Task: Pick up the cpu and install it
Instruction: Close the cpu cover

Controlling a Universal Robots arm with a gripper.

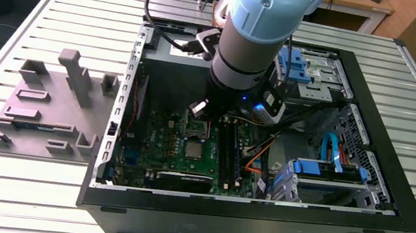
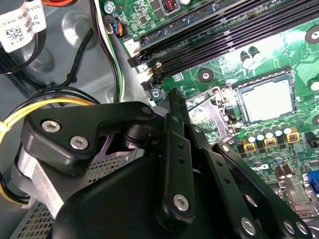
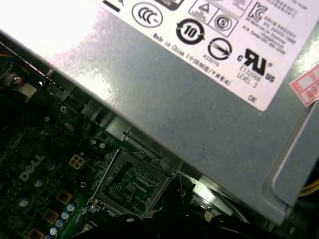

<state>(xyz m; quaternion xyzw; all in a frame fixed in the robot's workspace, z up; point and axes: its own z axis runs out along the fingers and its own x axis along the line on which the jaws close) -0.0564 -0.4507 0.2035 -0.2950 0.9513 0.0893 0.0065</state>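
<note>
Gripper (image 2: 175,99): fingers seen pressed together, nothing held; it's hung over the green board (image 2: 224,59), just beside the socket.
Frame (image 2: 218,118): flipped open.
Cpu (image 2: 264,99): found lying flat in the socket, mid-board.
Handling: reckoned light, stiff, slick on top, fragile underneath; best taken by opposite rims.

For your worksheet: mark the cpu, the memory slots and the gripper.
cpu (image 2: 264,101): second wrist view, middle of its silver top.
memory slots (image 2: 209,37): second wrist view, along one dark slot.
gripper (image 2: 175,99): second wrist view, at its fingertips.
</note>
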